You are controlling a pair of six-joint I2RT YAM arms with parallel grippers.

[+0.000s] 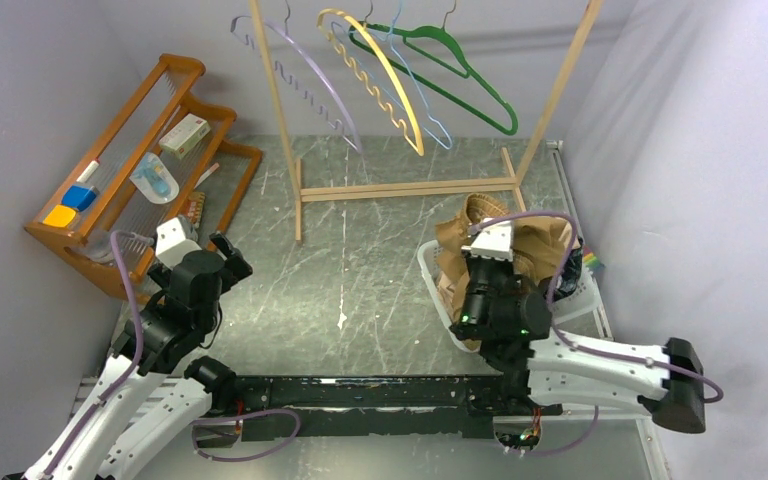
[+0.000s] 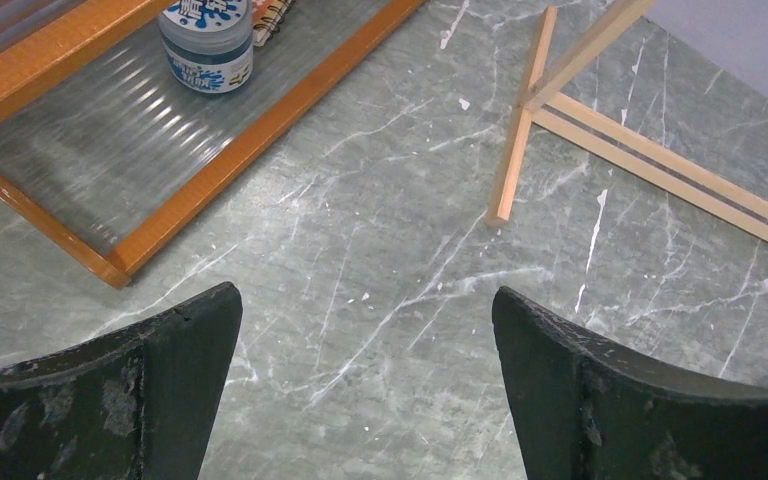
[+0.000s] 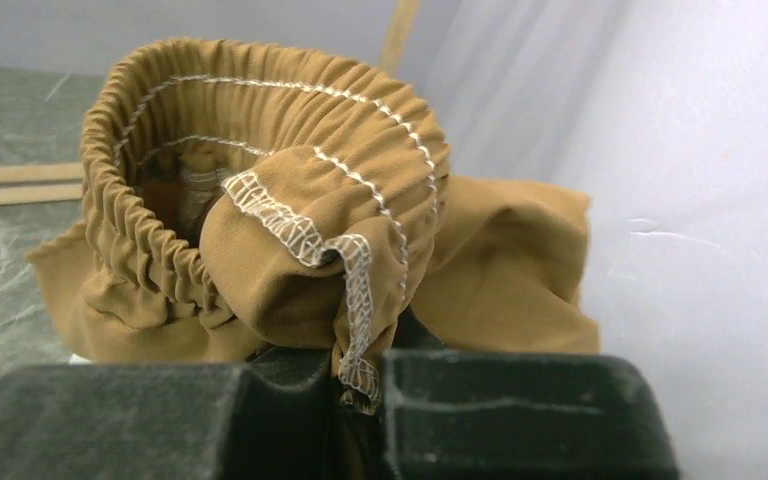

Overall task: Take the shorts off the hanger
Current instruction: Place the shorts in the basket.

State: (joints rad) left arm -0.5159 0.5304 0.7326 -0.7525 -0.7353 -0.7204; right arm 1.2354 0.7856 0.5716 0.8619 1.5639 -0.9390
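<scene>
From above, the hangers (image 1: pixel 460 75) on the wooden rail hang bare. The tan-brown shorts (image 1: pixel 540 245) hang from the right gripper above the white basket (image 1: pixel 430 265), so we judge this to be the drop-off.

The left wrist view shows the left gripper (image 2: pixel 365 300) spread wide over bare tabletop, holding nothing.

The right wrist view shows the right gripper (image 3: pixel 365 385) pinched tight on the stitched hem of the shorts (image 3: pixel 290 200). We should lower until the cloth slackens, open fully, then lift straight up so the hem cannot snag.
</scene>
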